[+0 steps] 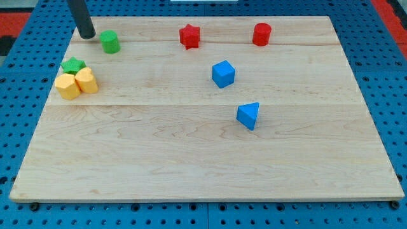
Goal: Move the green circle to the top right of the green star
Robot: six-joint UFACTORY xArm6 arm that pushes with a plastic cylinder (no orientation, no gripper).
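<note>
The green circle (pixel 110 42) stands near the view's top left of the wooden board. The green star (pixel 74 65) lies below and to the left of it, against two yellow blocks. My tip (pixel 86 35) rests on the board just left of the green circle, a small gap apart, and above the green star.
A yellow block (pixel 67 86) and a yellow heart (pixel 86 81) touch the green star from below. A red star (pixel 189 36) and a red cylinder (pixel 261 34) sit along the top. A blue cube (pixel 223 74) and a blue wedge (pixel 248 115) lie mid-board. The board's edge (pixel 203 198) borders blue pegboard.
</note>
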